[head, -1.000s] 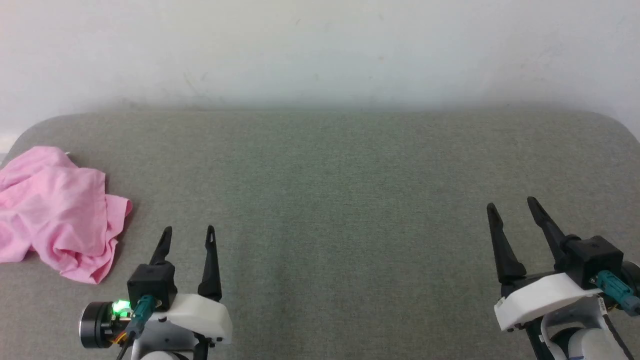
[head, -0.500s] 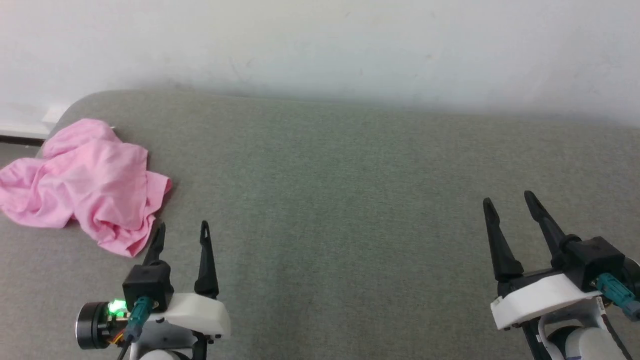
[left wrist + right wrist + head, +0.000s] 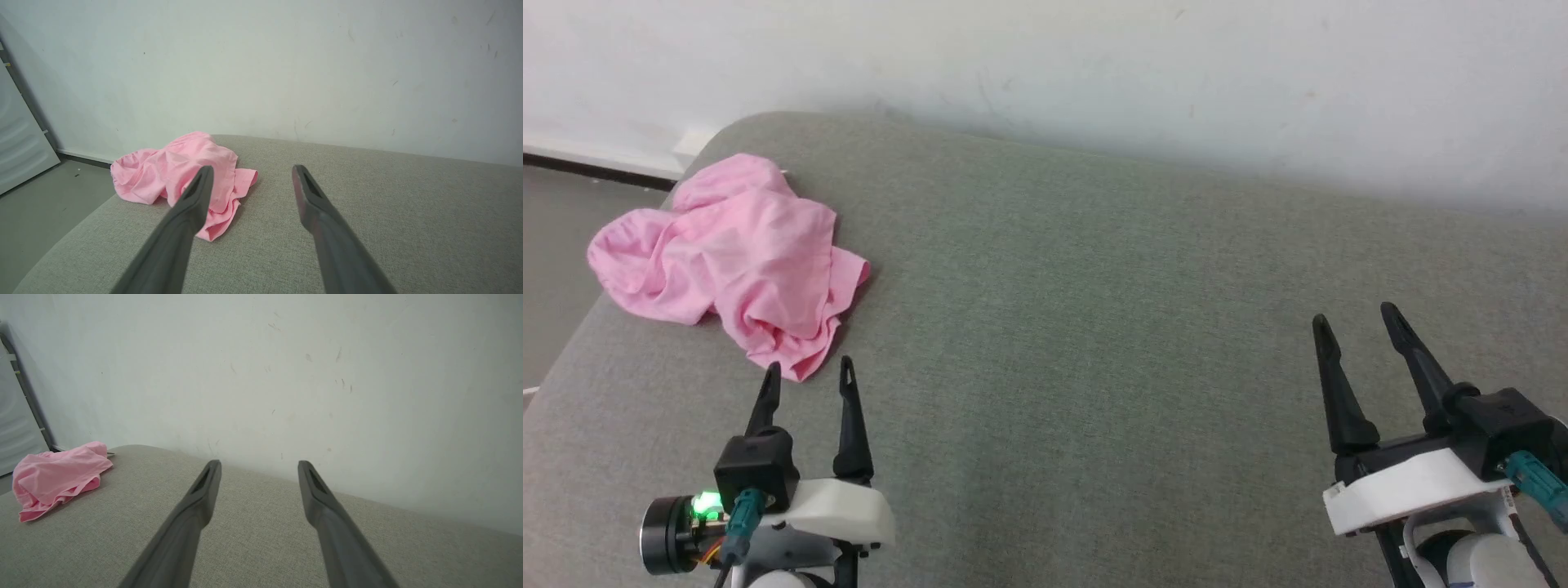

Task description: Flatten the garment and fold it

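The garment point(image 3: 735, 257) is a crumpled heap of light-pink fabric at the far left corner of the grey-green padded surface point(image 3: 1094, 327). It also shows in the left wrist view point(image 3: 179, 179) and at the left of the right wrist view point(image 3: 57, 473). My left gripper point(image 3: 809, 371) is open, its fingertips just short of the heap's near edge, nothing between them. Far off at the lower right, my right gripper point(image 3: 1356, 318) stands open and empty over bare surface.
A white wall point(image 3: 1094, 65) runs behind the surface. The surface's rounded left corner drops to a grey floor point(image 3: 556, 245), with a dark skirting strip along the wall. A pale panel point(image 3: 20, 134) stands at the far left in the left wrist view.
The head view has swung left, so the garment now sits further right and fully in frame. The left gripper's tips now lie closer to the heap's near edge. Both grippers stay open.
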Controlling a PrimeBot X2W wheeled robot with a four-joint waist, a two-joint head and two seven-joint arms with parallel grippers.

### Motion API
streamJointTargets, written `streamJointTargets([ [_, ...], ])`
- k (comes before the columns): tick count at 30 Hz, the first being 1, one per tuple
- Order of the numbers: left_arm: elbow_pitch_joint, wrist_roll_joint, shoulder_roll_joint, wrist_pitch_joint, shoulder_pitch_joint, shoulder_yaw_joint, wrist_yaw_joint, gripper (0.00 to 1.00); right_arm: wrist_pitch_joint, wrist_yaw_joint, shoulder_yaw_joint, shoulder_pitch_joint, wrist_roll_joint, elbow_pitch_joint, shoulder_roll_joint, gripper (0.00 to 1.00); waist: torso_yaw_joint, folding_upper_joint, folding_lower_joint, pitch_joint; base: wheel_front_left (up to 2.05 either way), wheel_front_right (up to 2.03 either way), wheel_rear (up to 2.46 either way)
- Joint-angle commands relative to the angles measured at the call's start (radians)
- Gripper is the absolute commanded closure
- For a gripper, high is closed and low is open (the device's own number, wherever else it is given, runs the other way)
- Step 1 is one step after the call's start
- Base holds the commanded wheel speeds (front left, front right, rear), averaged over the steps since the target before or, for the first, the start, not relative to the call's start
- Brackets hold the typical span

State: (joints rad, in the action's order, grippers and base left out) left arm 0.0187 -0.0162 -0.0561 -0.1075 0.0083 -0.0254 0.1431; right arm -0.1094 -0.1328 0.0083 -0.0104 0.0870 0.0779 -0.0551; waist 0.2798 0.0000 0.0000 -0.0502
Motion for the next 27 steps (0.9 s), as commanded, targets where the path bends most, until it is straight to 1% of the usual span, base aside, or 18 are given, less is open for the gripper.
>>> streamJointTargets([
  [1, 0.005, -0.008, 0.002, -0.012, -0.021, 0.002, 0.010, 0.00, -0.010, 0.001, 0.004, 0.010, 0.008, 0.007, 0.002, 0.00, 0.019, 0.0000, 0.0000, -0.005, 0.00, 0.00, 0.00],
  [8, 0.004, -0.013, 0.003, -0.027, -0.022, 0.000, 0.029, 0.00, -0.025, 0.001, 0.011, 0.010, 0.015, 0.016, 0.003, 0.00, 0.054, 0.0000, 0.0000, -0.010, 0.00, 0.00, 0.00],
  [11, 0.003, -0.026, 0.003, -0.033, -0.032, 0.009, 0.030, 0.00, -0.031, 0.001, 0.015, 0.007, 0.018, 0.020, 0.003, 0.00, 0.060, 0.0000, 0.0000, -0.014, 0.00, 0.00, 0.00],
  [14, -0.007, -0.032, 0.001, -0.039, -0.060, 0.030, 0.019, 0.00, -0.038, 0.001, 0.017, 0.007, 0.019, 0.027, 0.003, 0.00, 0.066, 0.0000, 0.0000, -0.023, 0.00, 0.00, 0.00],
  [18, -0.033, -0.041, -0.020, -0.048, -0.146, 0.070, -0.005, 0.00, -0.046, 0.001, 0.019, -0.001, 0.006, 0.038, 0.003, 0.00, 0.072, 0.0000, 0.0000, -0.053, 0.00, 0.00, 0.00],
  [21, -0.091, -0.044, -0.059, -0.054, -0.227, 0.099, -0.023, 0.00, -0.052, 0.001, 0.019, -0.016, -0.006, 0.049, 0.003, 0.00, 0.065, 0.0000, 0.0000, -0.086, 0.00, 0.00, 0.00],
  [27, -0.249, -0.063, -0.159, -0.066, -0.410, 0.147, -0.058, 0.00, -0.065, 0.001, 0.020, -0.053, -0.020, 0.081, -0.018, 0.00, 0.046, 0.0000, 0.0000, -0.172, 0.00, 0.00, 0.00],
])
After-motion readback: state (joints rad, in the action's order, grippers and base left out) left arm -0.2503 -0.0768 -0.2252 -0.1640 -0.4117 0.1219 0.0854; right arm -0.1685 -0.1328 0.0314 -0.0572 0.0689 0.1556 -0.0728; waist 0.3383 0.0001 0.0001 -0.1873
